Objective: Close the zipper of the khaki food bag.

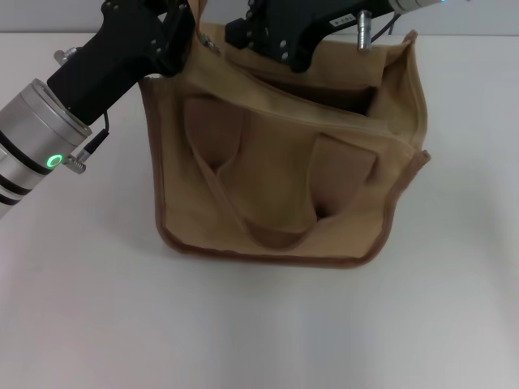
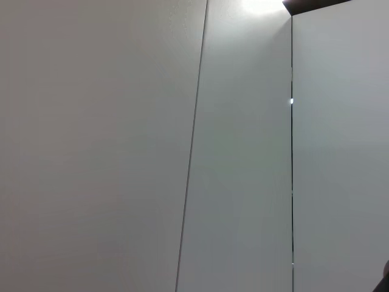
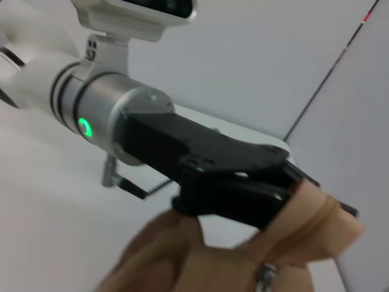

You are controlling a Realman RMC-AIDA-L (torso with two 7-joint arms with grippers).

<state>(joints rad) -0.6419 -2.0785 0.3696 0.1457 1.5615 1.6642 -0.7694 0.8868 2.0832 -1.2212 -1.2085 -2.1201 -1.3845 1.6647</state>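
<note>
Bag: khaki food bag (image 1: pixel 284 190) stands at table (image 1: pixel 259 324) centre, 1 handle facing the camera.
Left gripper (image 3: pixel 285 188): at the bag's 11 o'clock corner, pressed together on the fabric end of the zipper (image 3: pixel 304 228).
Right gripper (image 1: pixel 292 36): over the 12 o'clock rim; grip cannot be told.
Progress: top apparently gapes toward 1 o'clock; closing largely remains.

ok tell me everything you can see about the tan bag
The tan bag is boxy canvas with darker brown piping, standing on the white table. A wide strap handle droops down its front. Its top gapes open. The left gripper is clamped on its far left top corner; the right gripper is over the top.
</note>
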